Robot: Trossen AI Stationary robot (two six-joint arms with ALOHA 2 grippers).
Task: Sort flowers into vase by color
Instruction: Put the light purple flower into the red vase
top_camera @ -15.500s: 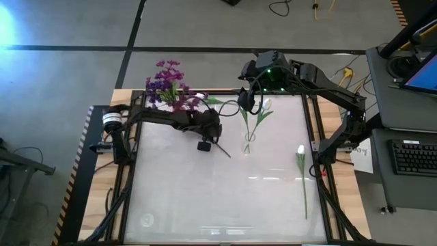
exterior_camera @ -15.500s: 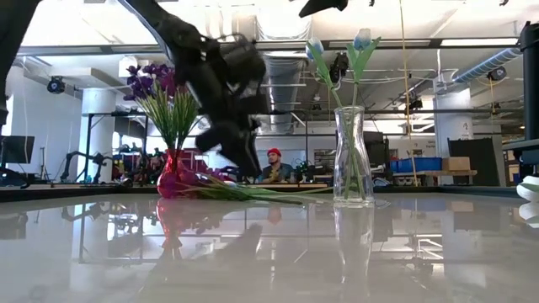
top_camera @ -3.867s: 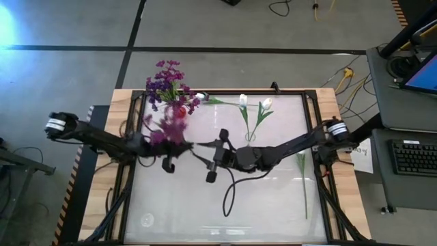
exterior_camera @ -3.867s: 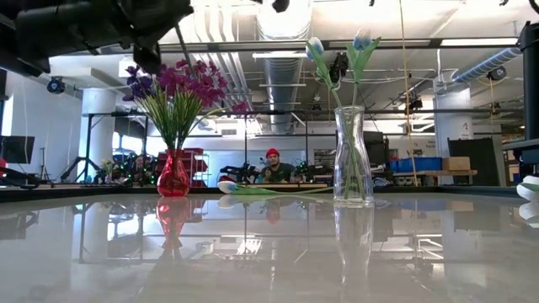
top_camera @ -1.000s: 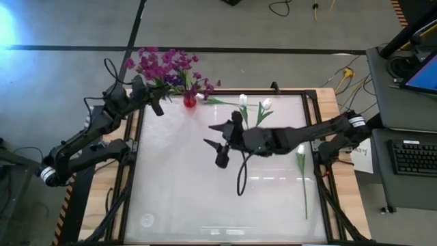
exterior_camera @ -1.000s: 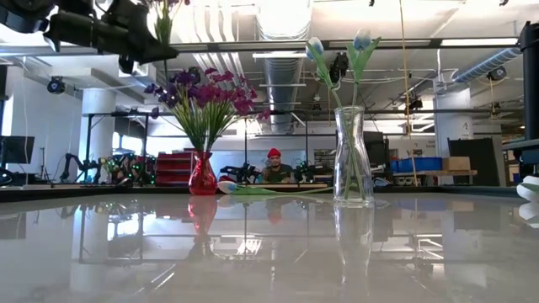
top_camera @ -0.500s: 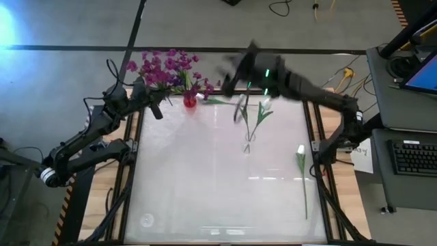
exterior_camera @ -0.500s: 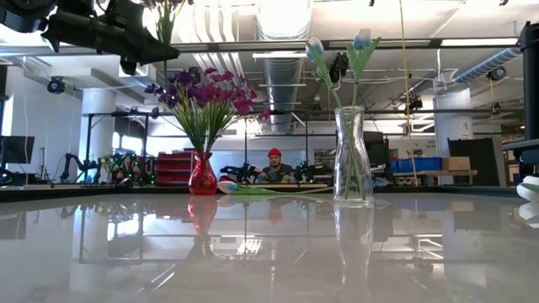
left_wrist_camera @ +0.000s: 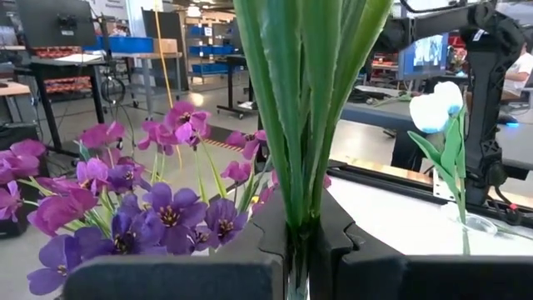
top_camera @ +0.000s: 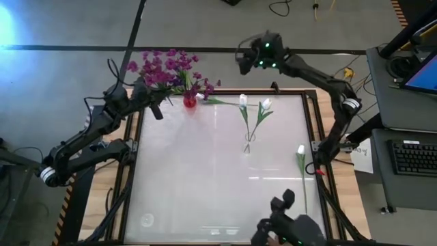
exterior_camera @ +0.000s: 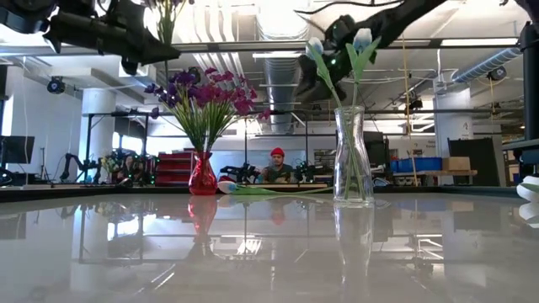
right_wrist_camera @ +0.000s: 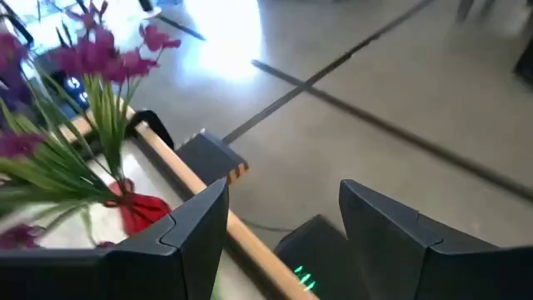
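A red vase [top_camera: 189, 101] with purple flowers [exterior_camera: 202, 88] stands at the table's far left corner. Beside it my left gripper [top_camera: 151, 102] is shut on a purple flower's green stalk [exterior_camera: 164, 18]; from above, its blossoms merge with the vase's bunch. A clear vase [exterior_camera: 352, 156] in the far middle holds two white tulips [top_camera: 243, 100]. One white tulip [top_camera: 301, 167] lies flat near the right edge, and another stem [top_camera: 218, 102] lies along the far edge. My right gripper [top_camera: 244, 60] hangs open beyond the far edge, with nothing between its fingers [right_wrist_camera: 200, 233]. My left gripper pinches the flower's bundle of green stalks and leaves [left_wrist_camera: 300, 200] between its two fingers. The fingers lie level and across the stalk. The stalk stands upright in the hold and is lifted well above the table, rising past the gripper [exterior_camera: 156, 46] out of view.
The table's wooden frame [right_wrist_camera: 250, 233] runs along the far edge under my right gripper. A dark object [top_camera: 290, 225] shows at the table's near edge, right of the middle. The wide glossy middle of the table [top_camera: 205, 178] has nothing on it.
My right gripper has swung from the table's middle toward the far edge, past the clear vase, and now hangs beyond that edge, still open. The left gripper and its flower have moved up and across to beside the red vase.
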